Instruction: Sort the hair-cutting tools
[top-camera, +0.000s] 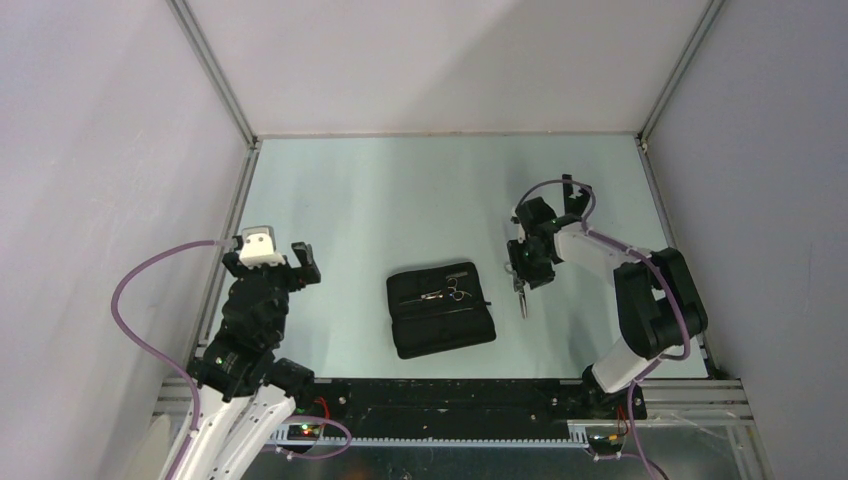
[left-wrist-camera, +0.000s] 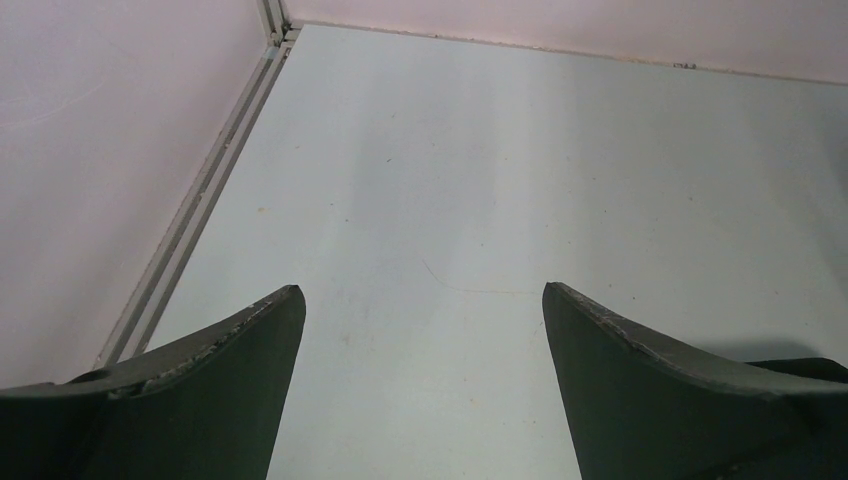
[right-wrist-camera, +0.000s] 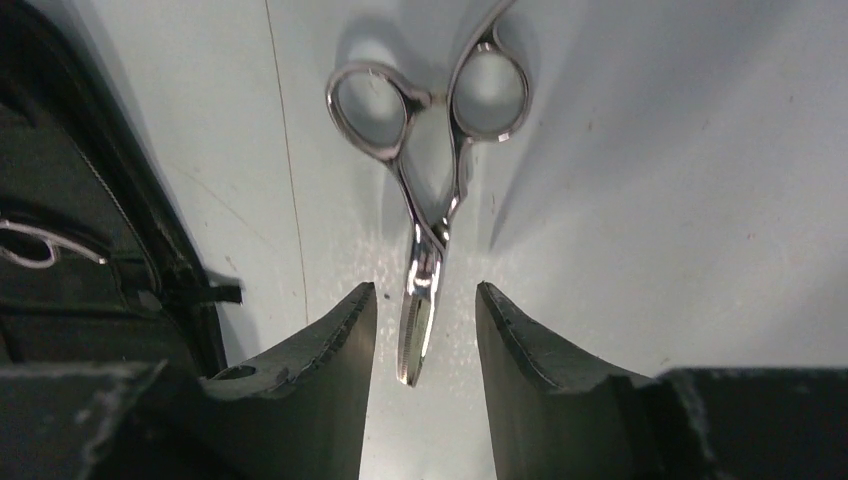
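Scissors (right-wrist-camera: 425, 215) lie free between the right gripper's (right-wrist-camera: 425, 300) parted jaws, so a skewed lift might snag and drag them.

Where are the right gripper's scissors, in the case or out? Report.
Out. The scissors lie on the table beside the case, between the open right gripper.

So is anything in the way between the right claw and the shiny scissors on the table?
Nothing visible. The small silver metal scissors with ring handles lie on the pale table, blade tip between the open fingers of the right gripper. The black rectangular zip case lies to the side.
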